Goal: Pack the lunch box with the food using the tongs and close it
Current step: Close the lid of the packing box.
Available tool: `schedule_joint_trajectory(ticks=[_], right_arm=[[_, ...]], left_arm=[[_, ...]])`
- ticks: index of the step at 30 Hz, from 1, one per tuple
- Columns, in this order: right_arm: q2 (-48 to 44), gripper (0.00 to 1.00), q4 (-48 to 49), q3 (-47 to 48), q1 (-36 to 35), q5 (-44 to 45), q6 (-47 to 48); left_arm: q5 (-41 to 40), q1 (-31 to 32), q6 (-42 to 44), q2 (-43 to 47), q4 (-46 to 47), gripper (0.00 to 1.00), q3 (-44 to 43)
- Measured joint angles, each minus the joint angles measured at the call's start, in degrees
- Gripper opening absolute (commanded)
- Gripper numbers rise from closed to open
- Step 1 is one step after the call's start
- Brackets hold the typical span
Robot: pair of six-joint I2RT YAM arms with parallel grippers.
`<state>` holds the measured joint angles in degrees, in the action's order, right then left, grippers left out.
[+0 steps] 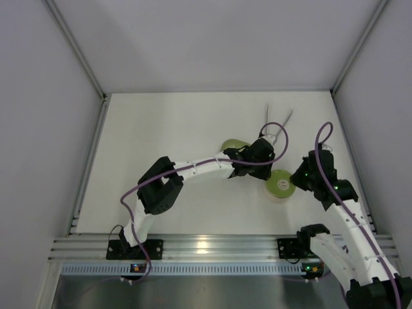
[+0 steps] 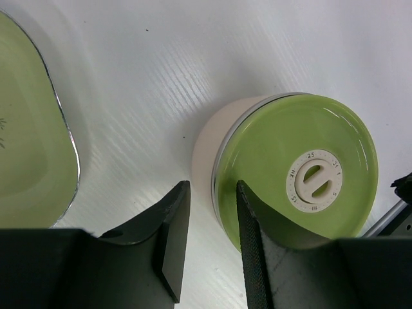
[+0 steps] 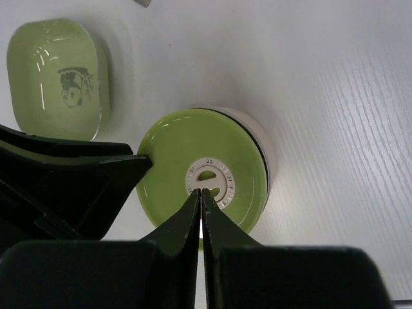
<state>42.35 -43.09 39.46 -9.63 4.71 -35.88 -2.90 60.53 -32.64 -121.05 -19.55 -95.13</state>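
The small round beige lunch box (image 1: 280, 185), light-green lid (image 3: 174, 151) on, sits right of centre, directly under my fully closed right gripper (image 3: 201, 191). My left gripper (image 2: 212, 187), closed to a slim gap, meets its far-left rim.

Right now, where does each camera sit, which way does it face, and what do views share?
Top external: fixed above and behind, looking down on the table; the left arm and right arm show, bases at bottom.
Left wrist: on the left arm, looking down past the left end effector at the lunch box and lid.
Right wrist: on the right arm, looking down past the right end effector onto the lid.
Shared: both wrist views show the lidded lunch box and the green dish.
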Motion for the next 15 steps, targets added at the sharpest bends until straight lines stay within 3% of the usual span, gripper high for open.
schedule_joint_trajectory(ticks=[8,15], right_arm=[[2.6,0.00,0.6,-6.2,-4.7,0.6,-3.4],[3.3,0.00,8.7,-10.1,-8.6,1.3,-9.8]], left_arm=[[0.0,0.0,0.0,0.0,0.0,0.40,0.0],[-0.2,0.0,0.2,0.0,-0.2,0.40,0.1]])
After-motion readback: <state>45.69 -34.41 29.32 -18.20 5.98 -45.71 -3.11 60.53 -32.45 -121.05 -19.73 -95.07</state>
